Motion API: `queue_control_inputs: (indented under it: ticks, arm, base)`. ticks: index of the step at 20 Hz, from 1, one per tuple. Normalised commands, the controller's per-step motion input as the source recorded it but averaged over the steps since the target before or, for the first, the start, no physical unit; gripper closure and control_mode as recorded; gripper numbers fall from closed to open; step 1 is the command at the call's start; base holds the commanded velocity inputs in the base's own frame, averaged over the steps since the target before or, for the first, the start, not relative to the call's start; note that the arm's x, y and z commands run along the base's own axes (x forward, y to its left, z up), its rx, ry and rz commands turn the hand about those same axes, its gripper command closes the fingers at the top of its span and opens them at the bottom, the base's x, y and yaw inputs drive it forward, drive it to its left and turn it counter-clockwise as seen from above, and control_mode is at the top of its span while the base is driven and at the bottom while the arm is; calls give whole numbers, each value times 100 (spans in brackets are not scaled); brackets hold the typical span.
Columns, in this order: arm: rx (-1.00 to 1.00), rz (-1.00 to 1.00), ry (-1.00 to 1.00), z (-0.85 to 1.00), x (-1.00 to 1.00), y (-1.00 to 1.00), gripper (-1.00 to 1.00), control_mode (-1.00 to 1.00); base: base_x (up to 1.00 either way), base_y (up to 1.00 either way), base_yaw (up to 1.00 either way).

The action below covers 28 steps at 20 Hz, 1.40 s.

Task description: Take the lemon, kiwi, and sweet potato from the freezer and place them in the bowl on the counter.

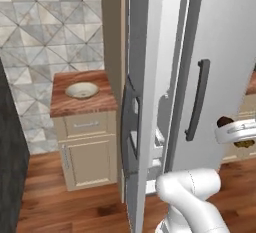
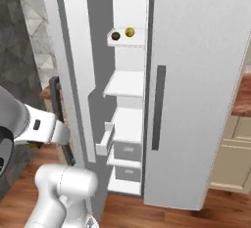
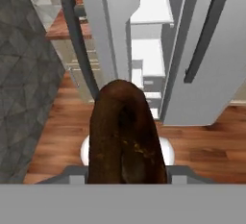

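The gripper (image 3: 127,170) clenched a sweet potato (image 3: 126,136) (freezer (image 2: 196,90) door ajar), bound for the bowl (image 1: 81,90) left of the freezer.

Home kitchen, rendered. Evidence: tall white-grey freezer (image 2: 196,90) w/ long dark bar handles, door ajar, white inner shelves and drawers. Beside it a beige cabinet w/ drawer, metal handle, reddish wood-grain counter (image 1: 62,102) carrying a cream bowl (image 1: 81,90). Patterned grey geometric wall tile (image 1: 45,22) behind. Wood plank floor (image 1: 65,207).
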Motion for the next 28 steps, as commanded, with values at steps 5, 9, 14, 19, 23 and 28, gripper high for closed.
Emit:
queue_control_inputs:
  ticks: [5,9,14,19,23,28]
  arm:
    - [0,0,0,0,0,0,100,100]
    - [0,0,0,0,0,0,100,100]
    - [0,0,0,0,0,0,100,100]
    - [0,0,0,0,0,0,100,100]
    - [0,0,0,0,0,0,100,100]
    - [0,0,0,0,0,0,100,100]
  base:
    - [0,100,2]
    - [0,100,2]
    - [11,99,1]
    - [61,24,0]
    - [80,26,0]
    - [88,8,0]
